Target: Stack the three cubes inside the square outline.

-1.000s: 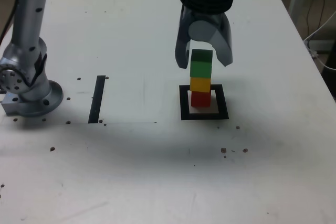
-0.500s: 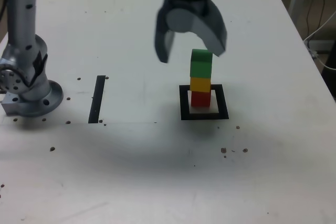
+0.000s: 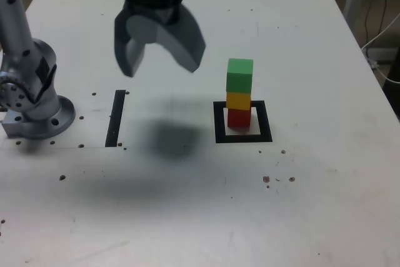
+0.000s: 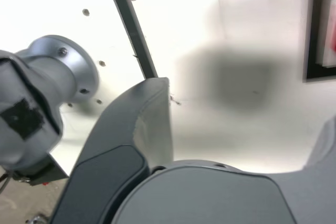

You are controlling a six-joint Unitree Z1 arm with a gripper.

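Note:
The three cubes stand as one tower inside the square outline [image 3: 243, 137]: the red cube [image 3: 238, 118] at the bottom, the yellow cube [image 3: 238, 100] on it, the green cube [image 3: 239, 75] on top. My gripper [image 3: 160, 67] hangs open and empty above the table, well off to the exterior view's left of the tower, its shadow on the table below it. The wrist view shows one grey finger [image 4: 142, 129], a corner of the square outline [image 4: 317, 30] with a sliver of red, and nothing between the jaws.
A straight black strip [image 3: 116, 117] lies on the white table [image 3: 187, 204] between the arm's grey base [image 3: 31, 101] and the outline; it also shows in the wrist view as the strip [image 4: 135, 32]. Small dark specks dot the table. Cables hang past the table's edge at the exterior view's right.
The gripper has let go of the green cube and swung away to the exterior view's left, from over the tower to near the black strip. The tower has stayed put.

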